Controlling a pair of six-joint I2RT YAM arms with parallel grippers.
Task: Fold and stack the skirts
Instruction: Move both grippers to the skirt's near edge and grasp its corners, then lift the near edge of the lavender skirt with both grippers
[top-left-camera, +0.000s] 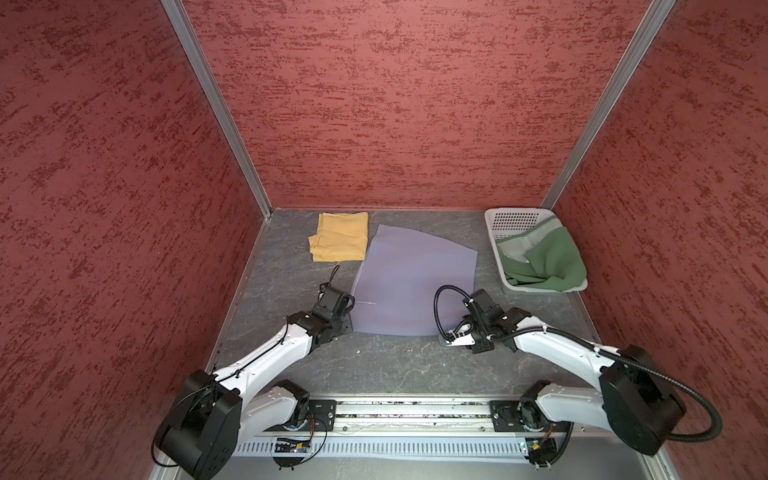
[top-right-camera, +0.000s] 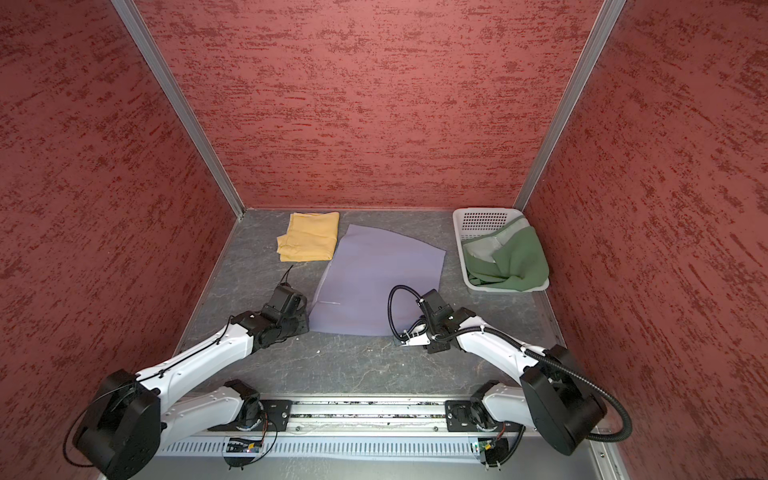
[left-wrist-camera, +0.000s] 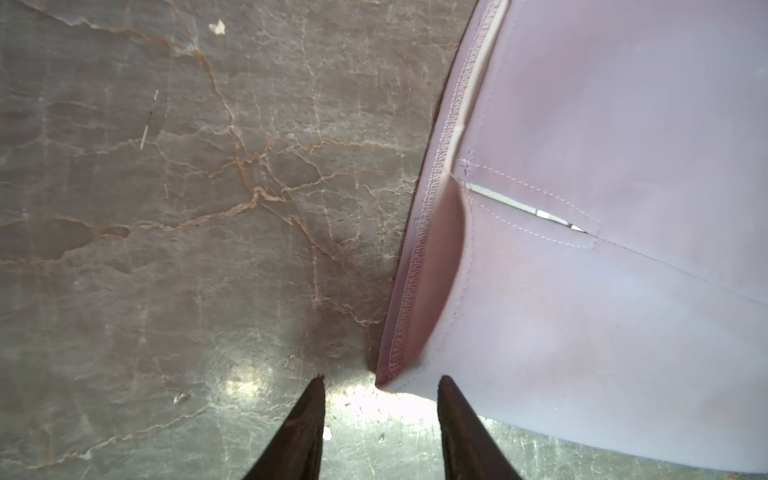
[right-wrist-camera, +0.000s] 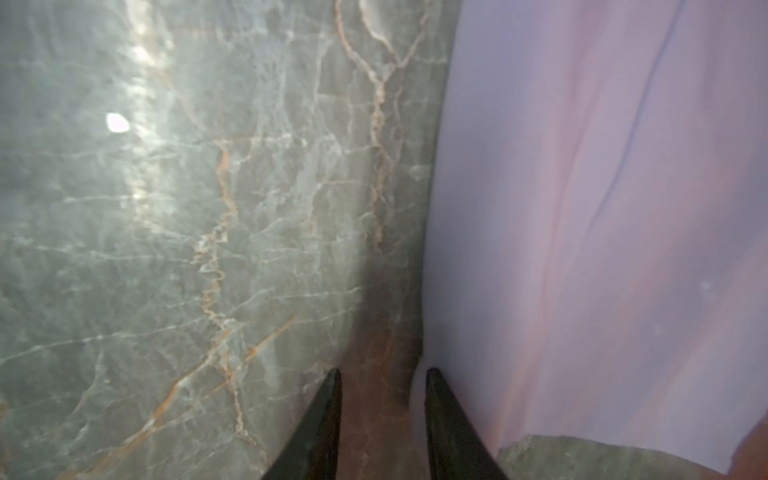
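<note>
The lavender-grey skirt (top-left-camera: 411, 282) is spread flat at the centre of the table (top-left-camera: 374, 365), the mustard yellow skirt (top-left-camera: 338, 237) lies folded at the far left, and the dark green skirt (top-left-camera: 548, 257) is heaped in the white basket (top-left-camera: 515, 218) at the far right. The left gripper (left-wrist-camera: 382, 382) is set at the near left corner of the lavender-grey skirt with its jaws moderately parted and nothing clamped; the corner lies just ahead of the tips. The right gripper (right-wrist-camera: 384, 372) is set at the near right corner, jaws likewise parted and empty, with one fingertip at the cloth edge. The step in hand is judged to be the first fold. Both corners should be taken through every layer, lifted together at equal height, and carried toward the far edge so that the hems are matched. The seamed edge (left-wrist-camera: 419, 266) should be kept from curling under, and the stitched slit (left-wrist-camera: 528, 208) kept flat. No brand, label or writing can be read on any item.
</note>
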